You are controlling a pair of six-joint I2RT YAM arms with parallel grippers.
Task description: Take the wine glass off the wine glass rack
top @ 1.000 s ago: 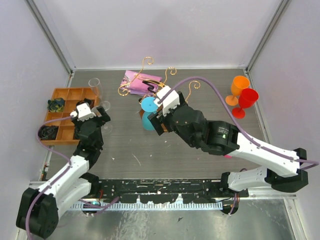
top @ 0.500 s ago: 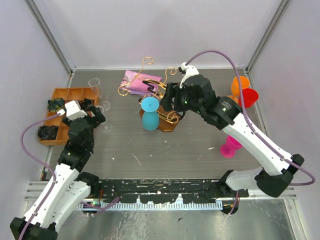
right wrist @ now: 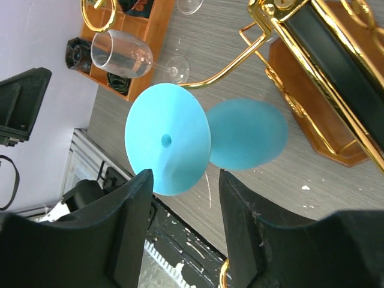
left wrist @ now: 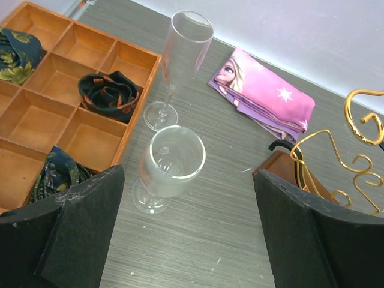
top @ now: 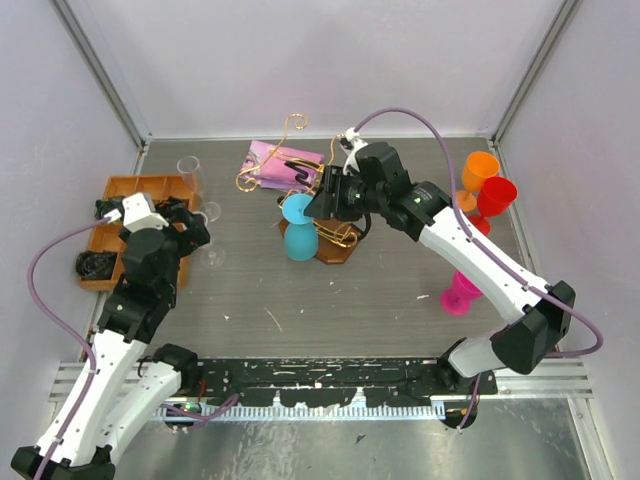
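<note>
Step in hand: approach. The right claw (right wrist: 183,179) is at the wine glass rack (top: 338,250) and lined up on the wine glass (top: 298,228), with nothing gripped yet.
Right claw: released; both fingers (right wrist: 129,234) stand apart, and the glass's round foot shows in the gap between them without touching either.
Left claw (left wrist: 189,175): released and empty, well apart from the rack on its orange-tray side, over two clear glasses standing on the counter (left wrist: 240,240).
Where the glass is: the turquoise wine glass hangs on the side of the rack facing the orange compartment tray (top: 120,190), just beside the gold rails and above the counter next to the rack's brown base.
Which way it points: upside down, with the foot at the top by the rail and the bowl towards the counter.
Long axis: roughly upright, probably leaning a little; the stem is hidden behind the foot in the wrist view, so the exact tilt is hard to judge.
Seating: the foot seems to be carried by a rail, though the contact itself is not clearly shown.
Next move calls for: closing the right claw on the foot or on the stem under it, then drawing the glass out along the rail, away from the rack's centre, and keeping it level so it does not snag on the curled scroll.
</note>
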